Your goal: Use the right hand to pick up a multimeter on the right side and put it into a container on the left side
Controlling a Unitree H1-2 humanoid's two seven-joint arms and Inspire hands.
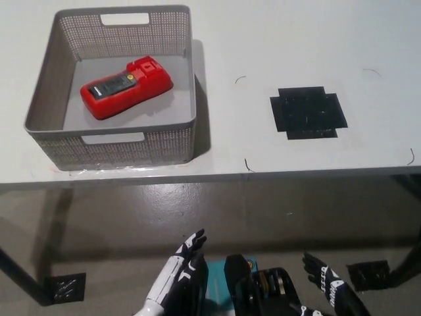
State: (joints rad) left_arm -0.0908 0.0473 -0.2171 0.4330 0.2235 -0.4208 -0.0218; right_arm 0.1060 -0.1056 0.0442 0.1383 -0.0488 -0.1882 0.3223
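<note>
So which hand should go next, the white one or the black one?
Neither really needs to. The red multimeter already lies inside the grey basket on the left. Both hands hang low below the table edge, holding nothing: the white left hand and the black right hand. Resting looks right.

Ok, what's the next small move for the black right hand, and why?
Probably none beyond settling at rest: the red multimeter already lies flat inside the grey perforated basket, and the black right hand is open and empty below the table edge, like the white left hand.
</note>
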